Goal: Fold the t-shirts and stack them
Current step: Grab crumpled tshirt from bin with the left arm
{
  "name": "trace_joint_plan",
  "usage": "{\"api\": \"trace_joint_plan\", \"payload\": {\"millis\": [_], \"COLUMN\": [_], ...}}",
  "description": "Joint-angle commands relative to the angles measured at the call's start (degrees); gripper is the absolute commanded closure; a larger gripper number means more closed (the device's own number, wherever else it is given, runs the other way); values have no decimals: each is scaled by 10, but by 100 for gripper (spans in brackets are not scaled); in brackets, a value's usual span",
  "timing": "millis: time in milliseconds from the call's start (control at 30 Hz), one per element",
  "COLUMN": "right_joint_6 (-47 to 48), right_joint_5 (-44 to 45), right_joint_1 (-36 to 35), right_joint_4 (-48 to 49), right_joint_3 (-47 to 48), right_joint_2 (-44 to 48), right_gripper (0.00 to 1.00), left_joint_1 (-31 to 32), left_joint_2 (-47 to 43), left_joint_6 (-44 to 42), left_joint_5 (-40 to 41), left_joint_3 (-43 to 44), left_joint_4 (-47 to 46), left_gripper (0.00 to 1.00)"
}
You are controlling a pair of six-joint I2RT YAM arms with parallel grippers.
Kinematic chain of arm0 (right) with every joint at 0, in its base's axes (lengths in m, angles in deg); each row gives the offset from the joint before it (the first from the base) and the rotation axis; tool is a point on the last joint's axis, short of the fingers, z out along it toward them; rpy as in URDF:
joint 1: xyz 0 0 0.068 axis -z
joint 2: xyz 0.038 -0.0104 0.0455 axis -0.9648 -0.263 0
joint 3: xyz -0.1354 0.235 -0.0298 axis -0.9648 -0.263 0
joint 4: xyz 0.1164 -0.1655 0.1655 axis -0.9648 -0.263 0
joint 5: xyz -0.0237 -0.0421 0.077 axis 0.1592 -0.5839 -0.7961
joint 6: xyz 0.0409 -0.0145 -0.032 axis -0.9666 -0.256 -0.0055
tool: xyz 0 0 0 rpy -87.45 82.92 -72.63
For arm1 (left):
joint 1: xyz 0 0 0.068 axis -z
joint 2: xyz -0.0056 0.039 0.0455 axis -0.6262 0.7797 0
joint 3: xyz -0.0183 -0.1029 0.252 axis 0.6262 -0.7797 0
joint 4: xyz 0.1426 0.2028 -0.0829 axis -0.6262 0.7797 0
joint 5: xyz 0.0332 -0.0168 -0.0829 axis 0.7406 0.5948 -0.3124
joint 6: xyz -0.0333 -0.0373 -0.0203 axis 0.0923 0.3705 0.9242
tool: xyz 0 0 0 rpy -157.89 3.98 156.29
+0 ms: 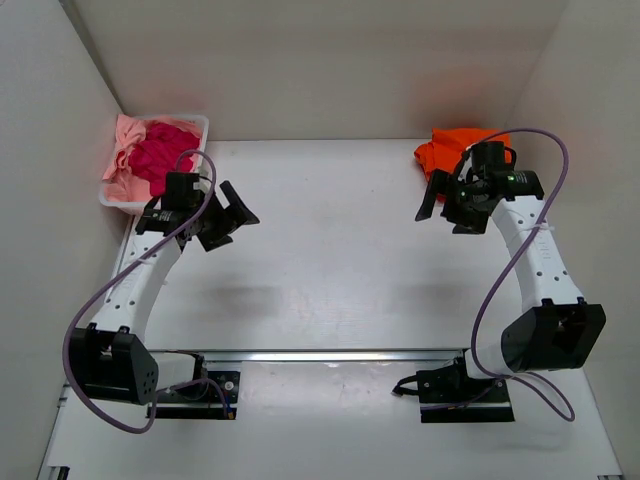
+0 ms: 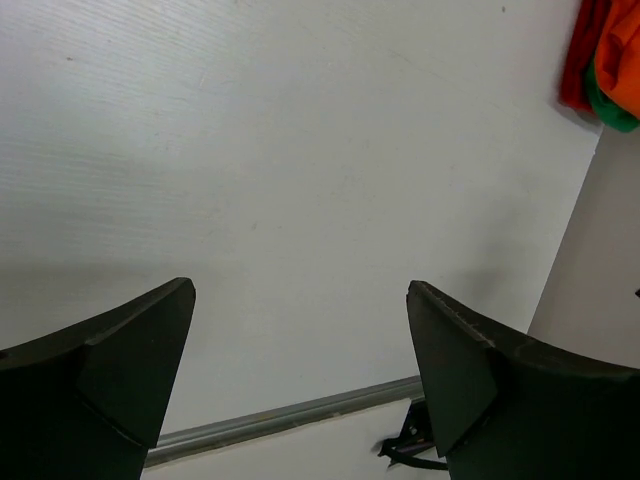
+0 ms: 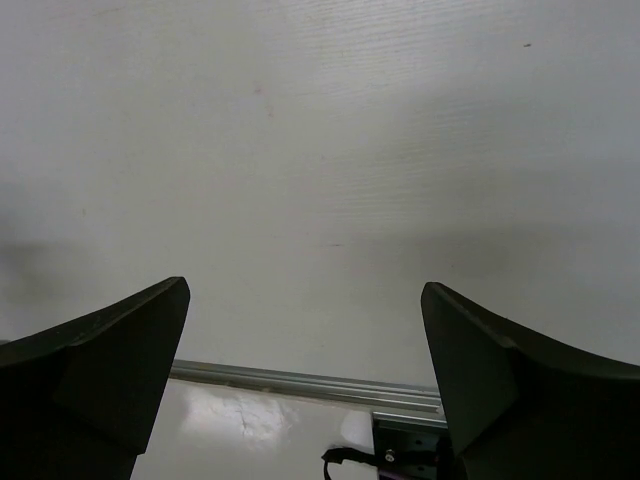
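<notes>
White tabletop (image 1: pixel 330 250) — white tub (image 1: pixel 203 128) at far-left corner, orange t-shirt (image 1: pixel 450 150) heaped at far-right corner; metal rail (image 1: pixel 340 354) across near edge.

The left arm (image 1: pixel 135 290) and right arm (image 1: pixel 535 255) each have a white, rounded main link with a row of small dark holes, ending below in a boxy black joint housing (image 1: pixel 553 338). A thin purple cable (image 1: pixel 567 165) loops loosely along each arm. The base plates (image 1: pixel 195 392) are flat and black. A small green light (image 1: pixel 513 180) glows on the right wrist. The left fingers (image 2: pixel 100 375) and right fingers (image 3: pixel 100 370) are matte black wedges with blunt tips.
</notes>
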Motion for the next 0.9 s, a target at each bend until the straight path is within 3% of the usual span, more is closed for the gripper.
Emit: {"api": "trace_joint_plan", "payload": {"millis": [0,133,200,233,433,533,600,667,733,767,800,833,867], "right_joint_6": [-3,-5,-10,-9,-11,-10,-8,-3,-3,-4,-5,-4,-8], "right_joint_5": [-7,-15,-22,-21,-15,-9,-3,-4,-1,-2,-5,-6,-10], "right_joint_1": [3,9,13,13,22,22,22,37,43,48,50,59,66], "right_joint_4": [10,13,9,9,2,1,-2,-1,0,-2,-3,-1,-1], "right_joint_3": [-6,-20,-25,-27,-37,-43,-42,-42,-48,-50,-51,-53,-60], "right_joint_2": [15,22,22,28,45,53,54,57,60,61,63,64,65], "right_gripper": [1,0,1,0,0,1,0,1,1,0,0,1,1], "left_joint_1": [-1,-2,2,-11,-129,-138,-125,-117,-104,-101,-97,-96,-98], "left_joint_2": [1,20,26,36,196,278,314,361,425,442,467,488,498], "left_joint_6": [-42,-82,-85,-78,-42,33,56,49,7,-9,-15,-26,-37], "left_joint_5": [-52,-62,9,5,-104,-165,-133,-78,-14,23,42,80,122], "left_joint_3": [27,91,111,117,180,205,255,337,492,567,597,659,696], "left_joint_4": [-52,-60,-54,-42,0,-102,-118,-78,-25,18,42,53,69], "left_gripper": [1,1,1,1,1,2,2,43,89,98,100,98,89]}}
